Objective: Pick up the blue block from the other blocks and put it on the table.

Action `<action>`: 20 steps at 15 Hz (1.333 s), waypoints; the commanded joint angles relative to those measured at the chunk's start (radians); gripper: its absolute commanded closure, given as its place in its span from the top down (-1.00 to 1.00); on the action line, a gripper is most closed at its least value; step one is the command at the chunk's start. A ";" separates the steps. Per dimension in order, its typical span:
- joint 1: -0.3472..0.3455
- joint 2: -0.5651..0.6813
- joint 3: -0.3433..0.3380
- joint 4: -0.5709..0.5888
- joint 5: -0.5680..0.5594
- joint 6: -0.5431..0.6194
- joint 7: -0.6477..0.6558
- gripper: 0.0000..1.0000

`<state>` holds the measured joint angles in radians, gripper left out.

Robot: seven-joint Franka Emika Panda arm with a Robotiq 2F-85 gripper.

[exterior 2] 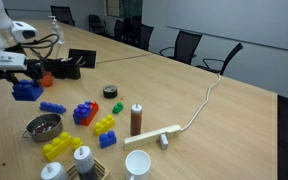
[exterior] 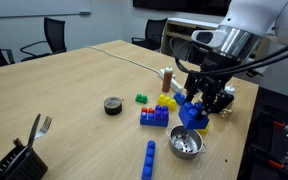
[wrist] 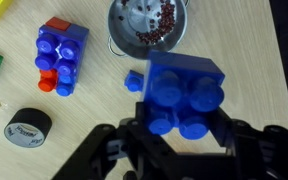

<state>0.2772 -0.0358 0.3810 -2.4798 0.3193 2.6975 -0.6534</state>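
Wrist view: end effector (wrist: 181, 127) clamps blue block (wrist: 184, 85) above table (wrist: 249, 70).

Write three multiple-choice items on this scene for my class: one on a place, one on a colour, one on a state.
1. Where is the blue block?
A. lying on the table
B. held in the claw
C. inside the bowl

2. What colour is the tape roll?
A. black
B. yellow
C. red

3. What state is the metal bowl in?
A. empty
B. overturned
C. upright, holding reddish bits

Answers:
1 B: the claw's fingers clamp its sides.
2 A: its outer ring is black.
3 C: the wrist view shows reddish bits inside.
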 commanded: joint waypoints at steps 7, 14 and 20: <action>0.084 0.178 0.048 0.046 0.060 0.006 -0.156 -0.25; 0.042 0.462 0.142 0.204 -0.103 -0.004 -0.206 -0.25; 0.010 0.661 0.162 0.355 -0.201 -0.030 -0.227 -0.25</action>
<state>0.3207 0.5678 0.5203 -2.1880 0.1687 2.7026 -0.8663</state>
